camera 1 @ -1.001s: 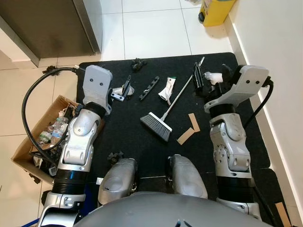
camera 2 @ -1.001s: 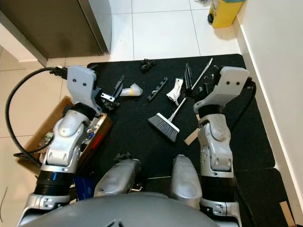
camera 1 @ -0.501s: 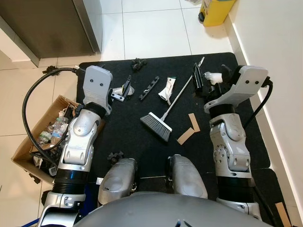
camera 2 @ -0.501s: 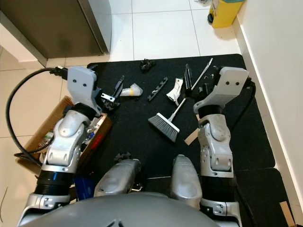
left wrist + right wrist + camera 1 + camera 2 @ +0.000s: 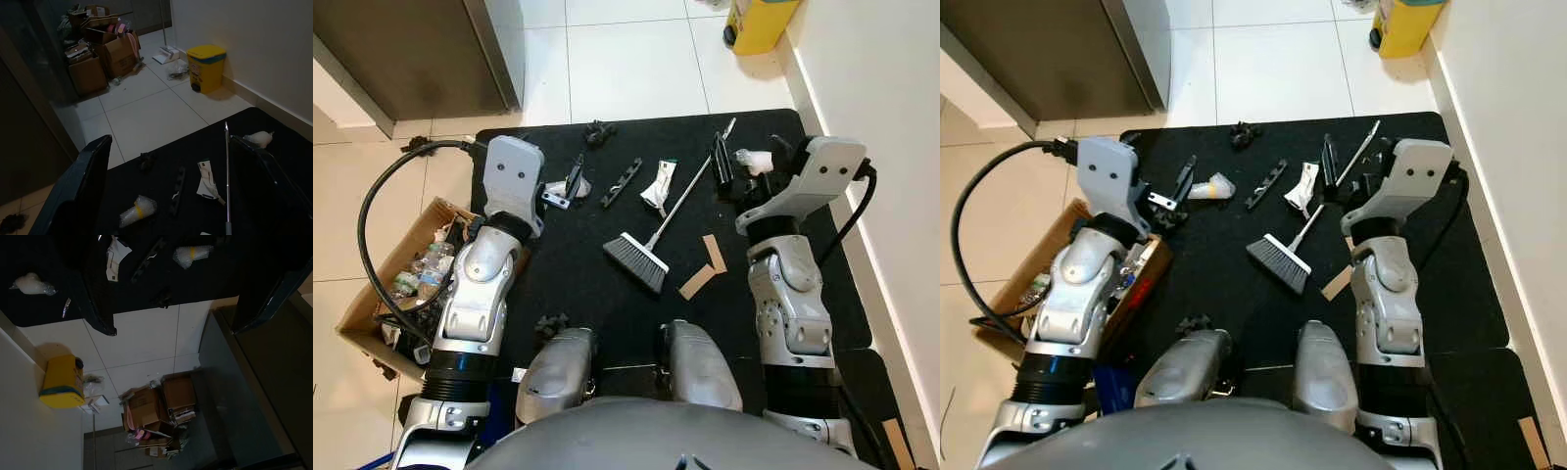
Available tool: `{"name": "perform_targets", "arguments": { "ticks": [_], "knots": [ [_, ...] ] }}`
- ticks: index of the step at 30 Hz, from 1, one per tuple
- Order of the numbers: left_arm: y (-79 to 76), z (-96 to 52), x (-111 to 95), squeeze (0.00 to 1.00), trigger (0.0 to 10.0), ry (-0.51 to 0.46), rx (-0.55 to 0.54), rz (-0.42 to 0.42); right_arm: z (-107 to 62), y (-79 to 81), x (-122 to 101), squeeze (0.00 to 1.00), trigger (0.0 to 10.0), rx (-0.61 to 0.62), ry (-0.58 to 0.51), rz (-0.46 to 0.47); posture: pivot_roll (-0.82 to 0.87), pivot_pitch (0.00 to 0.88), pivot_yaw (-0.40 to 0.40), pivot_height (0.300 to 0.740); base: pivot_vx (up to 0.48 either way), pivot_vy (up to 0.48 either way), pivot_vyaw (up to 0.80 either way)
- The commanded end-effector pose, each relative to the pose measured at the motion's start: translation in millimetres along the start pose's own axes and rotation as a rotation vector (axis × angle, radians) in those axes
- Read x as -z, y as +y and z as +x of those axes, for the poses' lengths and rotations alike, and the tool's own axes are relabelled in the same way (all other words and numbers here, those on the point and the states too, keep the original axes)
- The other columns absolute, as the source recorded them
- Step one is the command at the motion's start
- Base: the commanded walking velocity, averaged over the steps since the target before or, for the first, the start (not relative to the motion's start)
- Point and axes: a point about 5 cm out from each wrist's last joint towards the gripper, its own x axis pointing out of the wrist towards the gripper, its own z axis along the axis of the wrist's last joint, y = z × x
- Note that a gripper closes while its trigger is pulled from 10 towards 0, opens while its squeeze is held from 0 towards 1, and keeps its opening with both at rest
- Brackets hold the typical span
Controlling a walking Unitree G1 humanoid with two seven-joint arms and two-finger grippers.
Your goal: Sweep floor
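Observation:
A small hand broom [image 5: 637,260] with grey bristles lies on the black mat [image 5: 558,274], its thin metal handle [image 5: 690,186] slanting away toward the far right. My left gripper [image 5: 572,178] hovers open over the mat's left part, beside a crumpled plastic wad [image 5: 1210,186]. On the right, my right gripper [image 5: 721,164] is open too, close to the handle's far end, with nothing between its fingers. The left wrist view shows the open left gripper [image 5: 168,144] above the handle [image 5: 226,166] and litter.
Litter on the mat: a white packet [image 5: 658,183], a black strip [image 5: 623,181], cardboard scraps [image 5: 705,264], a plastic wad [image 5: 756,159], black clumps [image 5: 597,130]. A cardboard box of bottles [image 5: 406,284] stands left, a yellow bin [image 5: 759,24] far right by the wall, a dark cabinet [image 5: 411,49] far left.

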Motion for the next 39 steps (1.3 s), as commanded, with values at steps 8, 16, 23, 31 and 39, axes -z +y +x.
{"name": "perform_targets", "arguments": {
  "ticks": [8,16,23,31,39],
  "knots": [
    [-0.7,-0.5,3.8,0.0,10.0,0.016,0.0,-0.005,0.2,-1.3,3.1,0.0,10.0,0.003,0.013,-0.004,0.05,0.0,-0.018,0.74,0.0,0.0,0.0],
    [-0.5,-0.1,3.2,0.0,10.0,0.015,0.0,-0.004,0.3,-1.2,3.4,0.0,10.0,0.003,0.014,-0.004,0.05,0.0,-0.018,0.74,0.0,0.0,0.0],
    [-0.8,0.0,2.9,0.0,10.0,0.014,0.0,-0.002,0.0,-1.2,3.6,0.0,10.0,0.003,0.014,-0.003,0.05,0.0,-0.017,0.74,0.0,0.0,0.0],
    [-1.2,0.0,2.9,0.0,10.0,0.015,0.001,-0.002,-0.6,-1.5,3.9,0.0,10.0,0.004,0.015,-0.002,0.05,0.0,-0.017,0.74,0.0,0.0,0.0],
    [-1.2,-0.1,3.1,0.0,10.0,0.015,0.0,-0.003,-0.9,-1.6,4.1,0.0,10.0,0.004,0.017,-0.003,0.05,0.0,-0.017,0.74,0.0,0.0,0.0]
  ]
}}
